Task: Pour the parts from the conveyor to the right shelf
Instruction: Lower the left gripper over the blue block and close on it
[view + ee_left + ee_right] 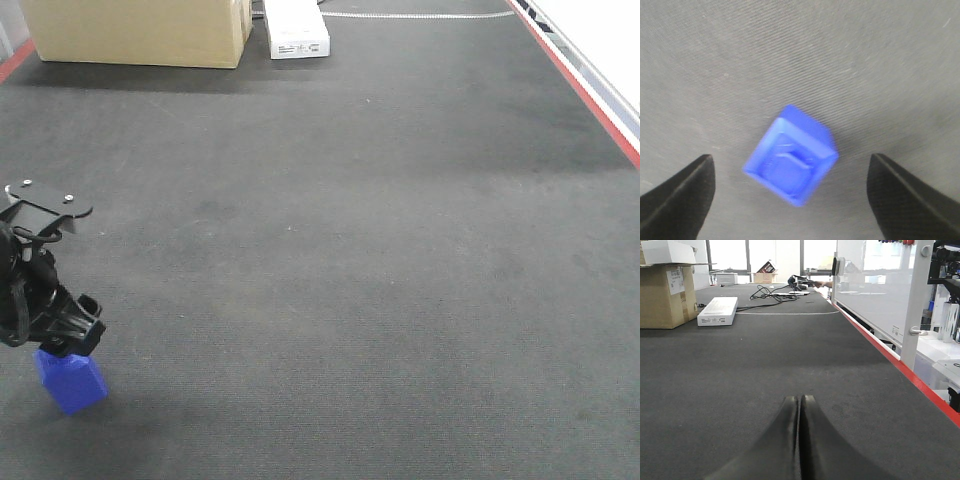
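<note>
Blue plastic is showing low on the left of my front view: the block (70, 382) is sitting on the conveyor (350, 250), looking a little tilted from that angle. My left gripper (75, 335) is hanging right above it, partly covering its top edge. On the left wrist camera I am looking straight down at the block (790, 155), turned cornerwise, with its recessed end facing the lens. The jaws are spread wide, one of the black fingers (682, 200) showing at each lower corner, and grey belt is showing on both sides between them and the block, so they are not touching it and are gripping nothing.

My right gripper (799, 405) is pointing along the belt with its two fingers pressed flat together, a thin seam between them and nothing in between; I cannot tell whether it is resting on the belt or hanging just above it.

Far up the belt a carton (140, 30) and a white box (297, 30) are lying side by side, and a red strip (590, 100) is running along the right edge
</note>
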